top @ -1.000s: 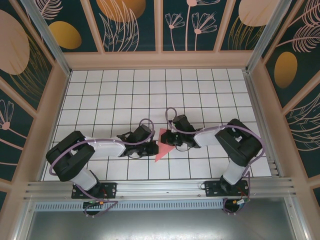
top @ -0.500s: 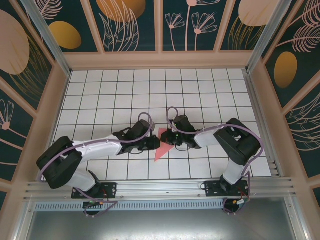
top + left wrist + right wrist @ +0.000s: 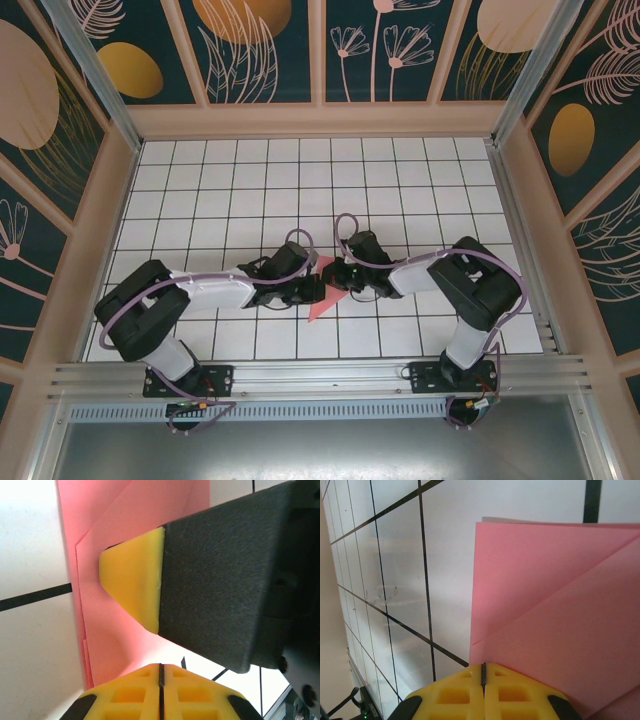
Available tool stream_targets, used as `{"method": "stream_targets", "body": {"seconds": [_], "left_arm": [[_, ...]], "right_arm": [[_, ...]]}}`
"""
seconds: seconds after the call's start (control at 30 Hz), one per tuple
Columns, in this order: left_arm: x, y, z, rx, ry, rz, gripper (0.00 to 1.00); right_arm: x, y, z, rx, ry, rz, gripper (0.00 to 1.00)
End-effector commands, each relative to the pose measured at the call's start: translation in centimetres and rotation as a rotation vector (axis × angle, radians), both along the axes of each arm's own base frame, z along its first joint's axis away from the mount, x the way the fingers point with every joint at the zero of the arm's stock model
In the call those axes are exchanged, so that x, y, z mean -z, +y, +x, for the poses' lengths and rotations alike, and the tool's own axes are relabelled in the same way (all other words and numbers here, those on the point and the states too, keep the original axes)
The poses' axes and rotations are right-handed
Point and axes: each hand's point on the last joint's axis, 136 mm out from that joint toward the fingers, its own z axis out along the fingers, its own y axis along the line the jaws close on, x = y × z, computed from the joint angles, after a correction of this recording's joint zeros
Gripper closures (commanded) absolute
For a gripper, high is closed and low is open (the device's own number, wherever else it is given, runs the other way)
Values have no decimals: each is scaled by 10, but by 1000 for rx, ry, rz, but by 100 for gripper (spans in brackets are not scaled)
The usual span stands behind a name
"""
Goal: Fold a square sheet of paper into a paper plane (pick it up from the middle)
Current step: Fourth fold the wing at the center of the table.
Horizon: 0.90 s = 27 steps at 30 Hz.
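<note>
Worktop (image 3: 230, 190): white tiles with a black grid, walled in by patterned panels. Both arms are bent inward and meet near the middle of the front rows.

Folded pink-red sheet of paper (image 3: 318, 306): lies flat on the worktop between the two wrists. From above it reads as a narrow triangle with its point toward the near edge, and its upper part is covered by the black wrist housings.

Left arm (image 3: 200, 290): reaches in from the left. Left jaws are closed. In the left wrist view the yellow fingertips (image 3: 145, 677) meet along a thin dark seam with nothing visible between them. They sit at the edge of the paper (image 3: 115, 510), which shows overlapping layers and a fold line along its left side.

Right arm (image 3: 440, 275): reaches in from the right. Right jaws are also closed. In the right wrist view the fingertips (image 3: 465, 680) are pressed together over the pink sheet (image 3: 545, 580). A diagonal crease runs up to the right across it, and a straight folded edge lies against the white tile. I cannot tell whether any layer is pinched.

In the left wrist view the right arm's yellow fingertip (image 3: 132, 587), on its black body, is down on the paper's surface, just beyond the left fingertips.
</note>
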Motion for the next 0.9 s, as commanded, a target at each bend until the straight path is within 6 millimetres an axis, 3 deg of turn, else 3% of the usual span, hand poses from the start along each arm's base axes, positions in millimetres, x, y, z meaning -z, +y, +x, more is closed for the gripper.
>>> {"method": "stream_targets", "body": {"seconds": [0.0, 0.3, 0.47, 0.7, 0.87], "left_arm": [[10, -2, -1, 10, 14, 5, 91], [51, 33, -16, -28, 71, 156, 96], [64, 52, -29, -44, 91, 198, 97], [67, 55, -31, -56, 98, 199, 97], [66, 53, -31, -50, 97, 196, 97]], "right_arm": [[17, -13, -5, 32, 29, -67, 94], [14, -16, 3, 28, 9, -93, 93], [11, -30, 21, 59, -21, -94, 93], [10, -50, 51, 101, -48, -82, 92], [1, -72, 85, 148, -80, -88, 91]]}}
